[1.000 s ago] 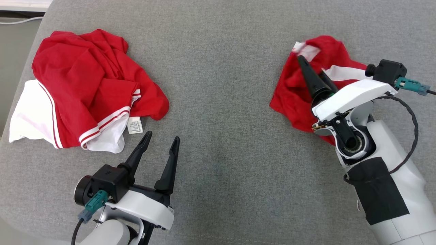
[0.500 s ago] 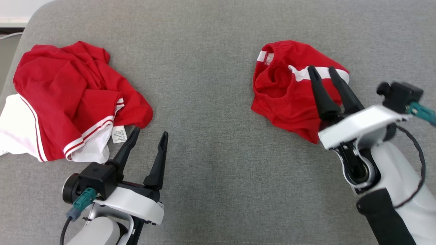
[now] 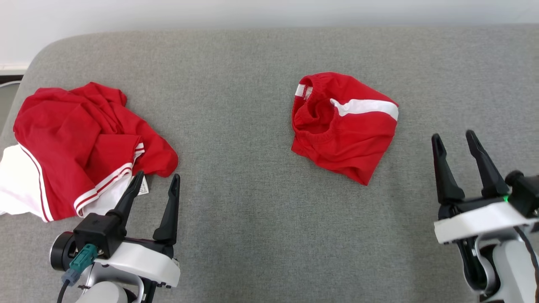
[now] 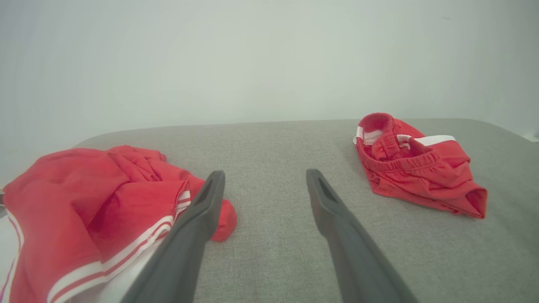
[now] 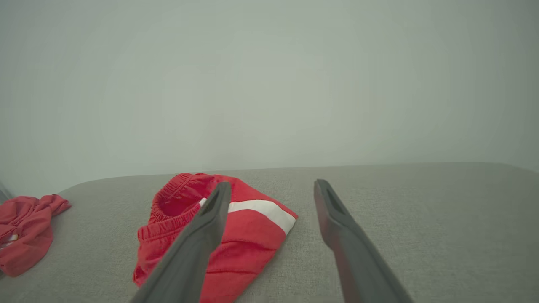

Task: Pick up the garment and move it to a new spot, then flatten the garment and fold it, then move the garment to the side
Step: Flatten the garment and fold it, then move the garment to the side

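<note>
- Change since the earlier frame: the right gripper (image 3: 453, 134), a second ago buried in the red cloth, has let go and drawn back toward the robot. It now stands well apart from the garment, jaws spread wide and empty. The head camera has also tilted up, so the shift of the whole scene is no move of the cloth.
- Nearest, lower left: the left gripper (image 3: 157, 175), jaws likewise wide and empty, sits at the hem of the red-and-white pile (image 3: 84, 143). One finger overlaps the care label (image 3: 143, 190); contact cannot be told.
- Mid-field: the garment (image 3: 343, 126), red shorts with a white side stripe, lies right of centre on the grey cushion (image 3: 252, 219). It is bunched, with the elastic waistband gaping at its left end.
- Farther: bare cushion up to its rounded back edge, then a pale wall (image 3: 269, 12).
- Step in hand, as judged: the relocation appears complete; flattening is not yet begun.
- Next move calls for both grippers to come to the shorts, pinch opposite ends of the waistband or hems, and draw the cloth flat before any fold.
</note>
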Available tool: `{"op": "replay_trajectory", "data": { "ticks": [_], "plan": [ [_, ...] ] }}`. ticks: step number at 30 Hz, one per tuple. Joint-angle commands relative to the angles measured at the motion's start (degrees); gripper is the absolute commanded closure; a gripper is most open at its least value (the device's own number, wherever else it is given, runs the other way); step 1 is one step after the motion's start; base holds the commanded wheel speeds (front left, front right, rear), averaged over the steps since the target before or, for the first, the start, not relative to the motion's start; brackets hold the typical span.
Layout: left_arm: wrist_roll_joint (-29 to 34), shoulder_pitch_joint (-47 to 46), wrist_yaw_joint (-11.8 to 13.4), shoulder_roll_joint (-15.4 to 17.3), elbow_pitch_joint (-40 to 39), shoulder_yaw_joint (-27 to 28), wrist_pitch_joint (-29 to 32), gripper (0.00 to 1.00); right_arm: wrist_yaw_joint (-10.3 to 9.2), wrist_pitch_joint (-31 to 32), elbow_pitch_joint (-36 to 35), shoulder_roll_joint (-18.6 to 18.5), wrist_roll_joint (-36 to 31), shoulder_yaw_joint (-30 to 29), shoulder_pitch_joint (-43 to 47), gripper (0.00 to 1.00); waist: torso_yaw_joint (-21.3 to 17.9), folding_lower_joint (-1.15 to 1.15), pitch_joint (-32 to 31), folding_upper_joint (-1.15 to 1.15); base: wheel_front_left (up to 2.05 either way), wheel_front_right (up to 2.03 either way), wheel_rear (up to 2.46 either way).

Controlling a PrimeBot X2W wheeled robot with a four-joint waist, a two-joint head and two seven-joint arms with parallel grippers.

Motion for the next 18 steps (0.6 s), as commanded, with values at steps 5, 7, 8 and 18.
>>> {"op": "replay_trajectory", "data": {
  "ticks": [5, 7, 8, 18],
  "plan": [
    [-1.0, 0.8, 1.5, 2.6, -2.1, 3.2, 0.3, 0.00, 0.08, -1.2, -3.0, 1.5, -3.3, -2.4, 5.6, 0.00, -1.3, 0.00, -2.1, 0.00, 0.00, 0.00, 0.00],
    [-1.2, 1.4, 1.9, 3.0, -2.5, 3.5, 0.4, 0.00, 0.08, -1.2, -3.1, 1.9, -3.8, -2.8, 6.8, 0.00, -1.6, 0.00, -2.3, 0.00, 0.00, 0.00, 0.00],
    [-1.3, 1.6, 2.1, 3.1, -2.6, 3.6, 0.4, 0.00, 0.08, -1.2, -3.0, 2.1, -3.9, -2.9, 7.3, 0.00, -1.7, 0.00, -2.3, 0.00, 0.00, 0.00, 0.00],
    [-1.2, 2.4, 3.2, 3.7, -4.2, 3.3, 1.3, 0.00, 0.08, -1.2, -2.0, 2.2, -3.9, -2.5, 7.5, 0.00, -1.9, 0.00, -2.6, 0.00, 0.00, 0.00, 0.00]
  ]
}}
